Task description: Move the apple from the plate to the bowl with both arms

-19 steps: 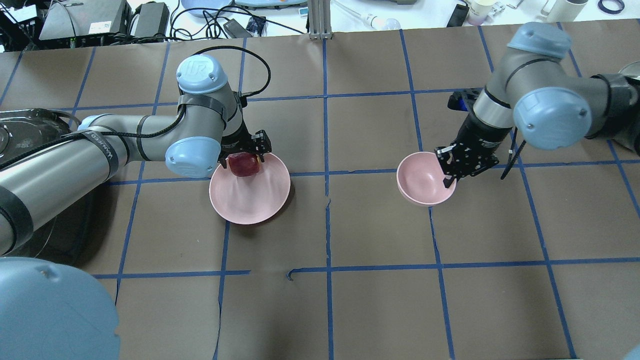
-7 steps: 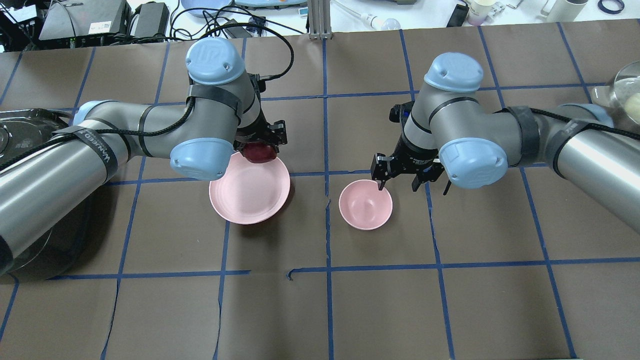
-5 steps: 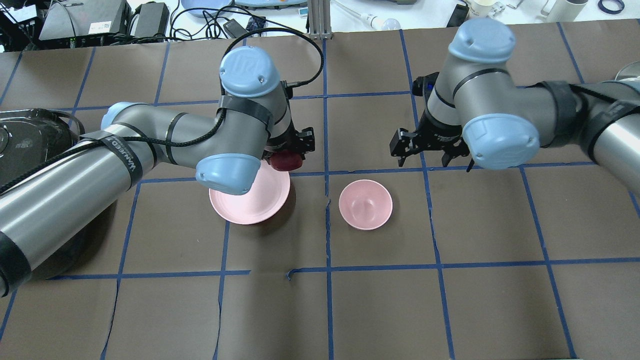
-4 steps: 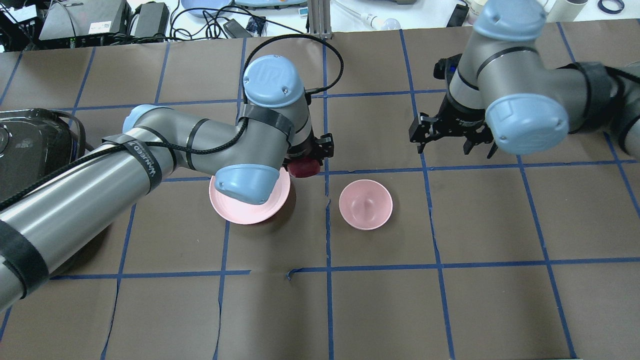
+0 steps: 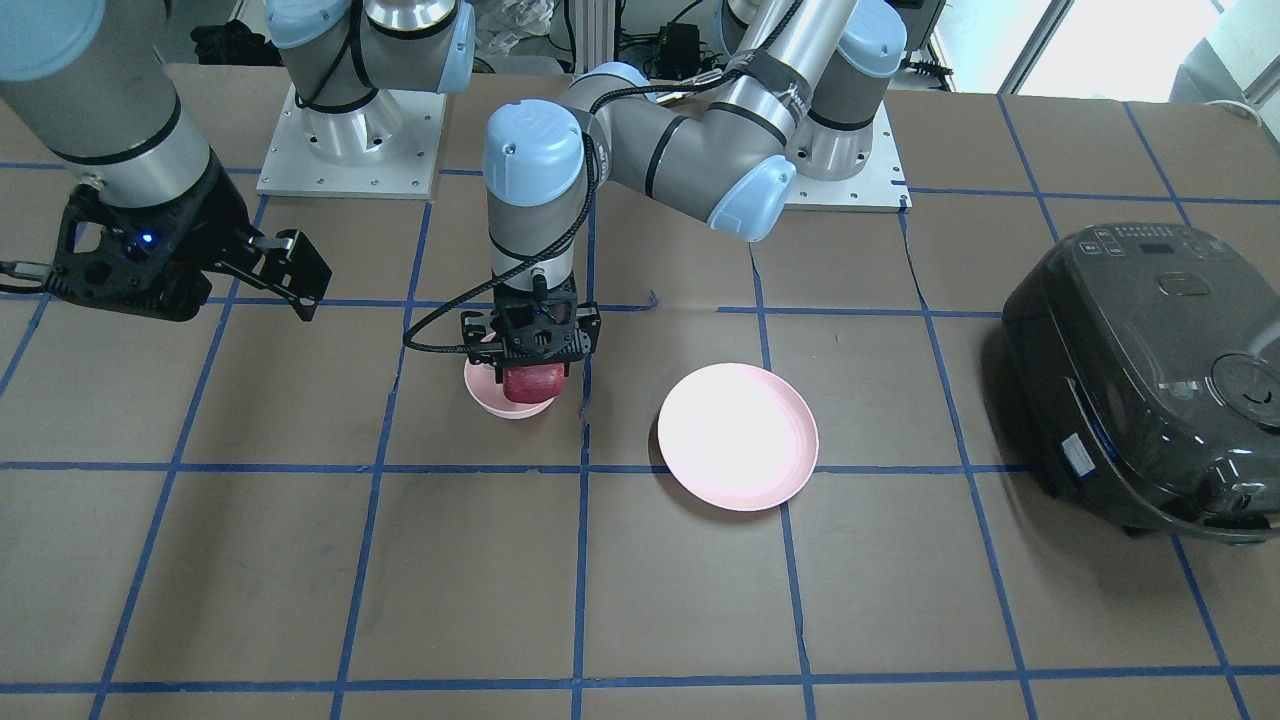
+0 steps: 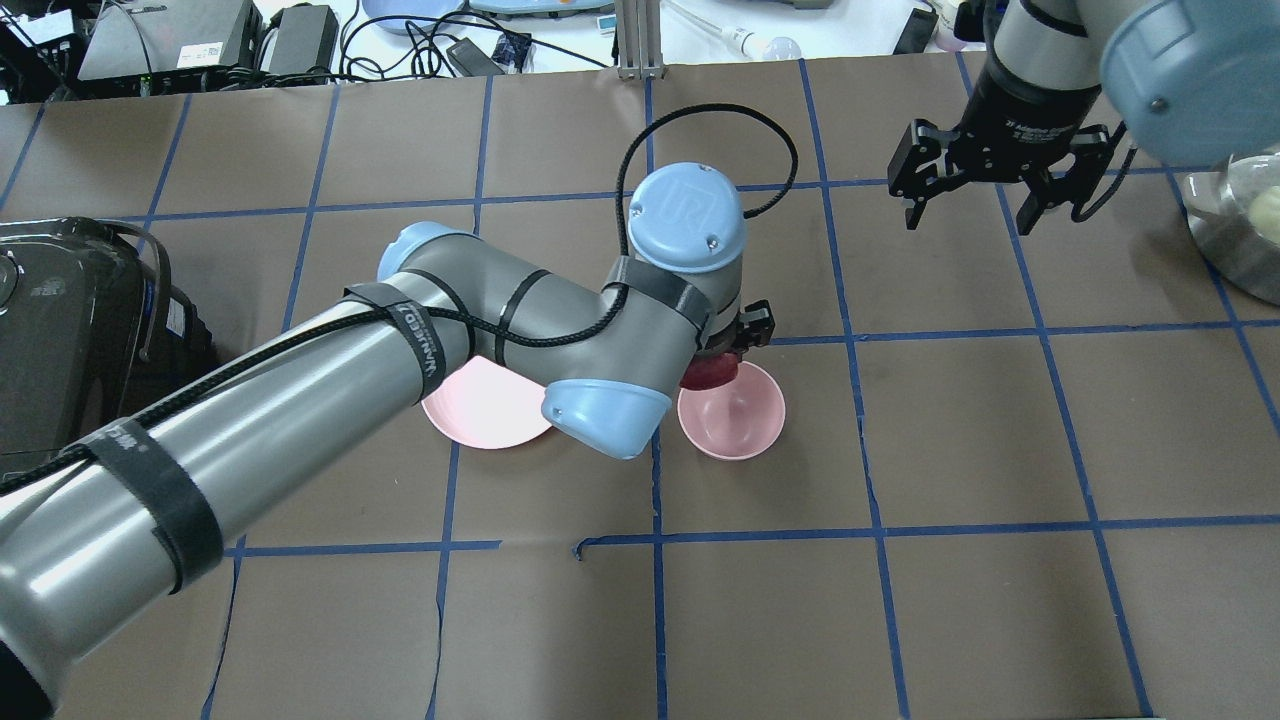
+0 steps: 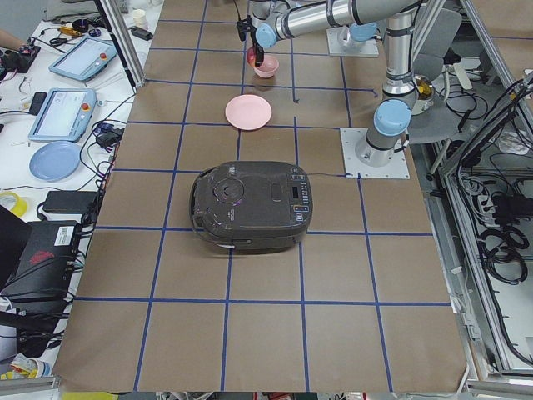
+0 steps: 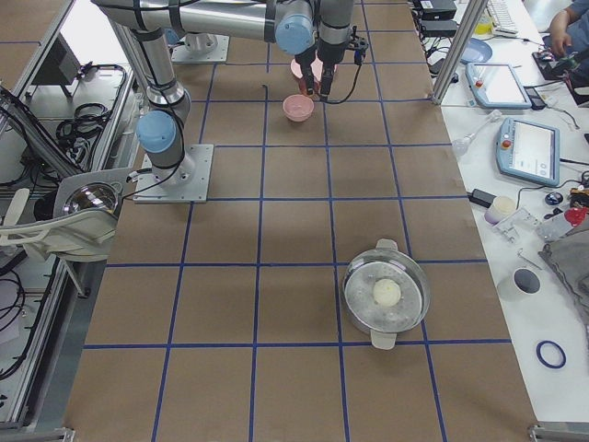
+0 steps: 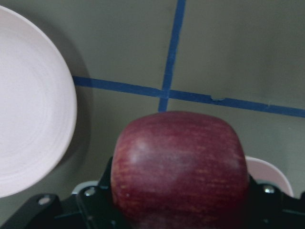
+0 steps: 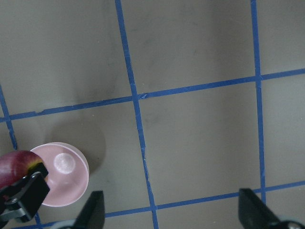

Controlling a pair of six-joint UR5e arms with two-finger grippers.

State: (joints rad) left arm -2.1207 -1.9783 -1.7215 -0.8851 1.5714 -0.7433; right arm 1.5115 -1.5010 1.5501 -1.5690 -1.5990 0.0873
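My left gripper (image 5: pixel 528 372) is shut on the dark red apple (image 5: pixel 527 384) and holds it just above the small pink bowl (image 5: pixel 482 397). From overhead the apple (image 6: pixel 708 373) hangs over the bowl's (image 6: pixel 742 418) far left rim. The left wrist view shows the apple (image 9: pixel 181 167) between the jaws, with the bowl's rim (image 9: pixel 272 172) under it and the plate (image 9: pixel 28 119) to the left. The wide pink plate (image 6: pixel 478 410) is empty, partly under the left arm. My right gripper (image 6: pixel 970 212) is open and empty, raised at the far right.
A black rice cooker (image 5: pixel 1150 380) stands at the table's left end (image 6: pixel 60 330). A steel pot with a glass lid (image 6: pixel 1240 220) stands at the right edge. Blue tape lines cross the brown table cover. Cables and devices lie beyond the far edge.
The right gripper moved the bowl toward the middle, let go and drew back up to the far right. The left gripper lifted the apple off the plate and carried it right, over the bowl.
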